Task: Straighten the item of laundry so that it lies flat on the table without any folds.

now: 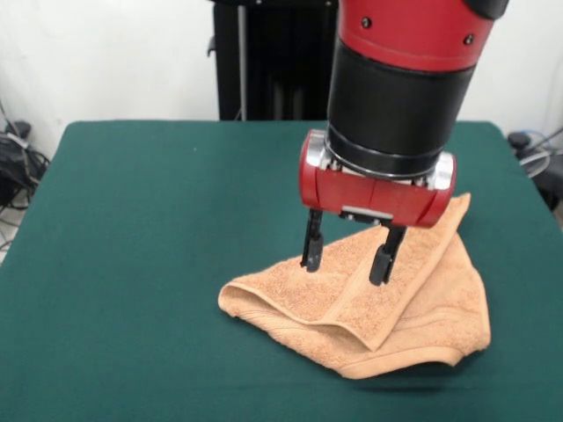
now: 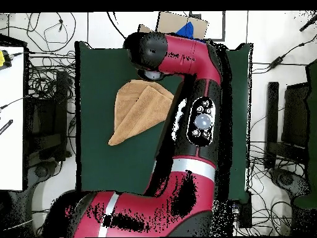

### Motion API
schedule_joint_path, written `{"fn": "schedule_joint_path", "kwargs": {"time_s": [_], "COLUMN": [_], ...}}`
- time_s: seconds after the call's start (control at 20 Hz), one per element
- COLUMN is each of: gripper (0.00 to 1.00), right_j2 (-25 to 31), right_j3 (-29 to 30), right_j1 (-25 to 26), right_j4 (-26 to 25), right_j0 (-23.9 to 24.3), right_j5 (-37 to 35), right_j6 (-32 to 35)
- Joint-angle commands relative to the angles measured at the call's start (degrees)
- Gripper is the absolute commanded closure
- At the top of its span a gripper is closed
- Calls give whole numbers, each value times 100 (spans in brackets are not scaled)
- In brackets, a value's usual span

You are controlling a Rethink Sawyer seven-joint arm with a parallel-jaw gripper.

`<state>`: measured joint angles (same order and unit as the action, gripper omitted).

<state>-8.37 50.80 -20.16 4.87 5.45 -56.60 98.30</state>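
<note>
orange-tan towel (image 1: 422,308), dark green table (image 1: 149,220)

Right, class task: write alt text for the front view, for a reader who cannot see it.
A red and black robot arm holds its open gripper well above a folded orange-tan terry hand towel, jaws spread over a raised fold. The towel lies rumpled on a dark green table.
</note>
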Motion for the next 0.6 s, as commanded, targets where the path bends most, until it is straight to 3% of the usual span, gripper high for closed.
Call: {"fn": "schedule_joint_path", "kwargs": {"time_s": [0.05,0.6], "gripper": [0,0], "right_j2": [93,128], "right_j3": [253,-9], "right_j1": [178,414], "right_j4": [124,242], "right_j0": [60,3], "right_j5": [-161,-187], "right_j6": [1382,1580]}}
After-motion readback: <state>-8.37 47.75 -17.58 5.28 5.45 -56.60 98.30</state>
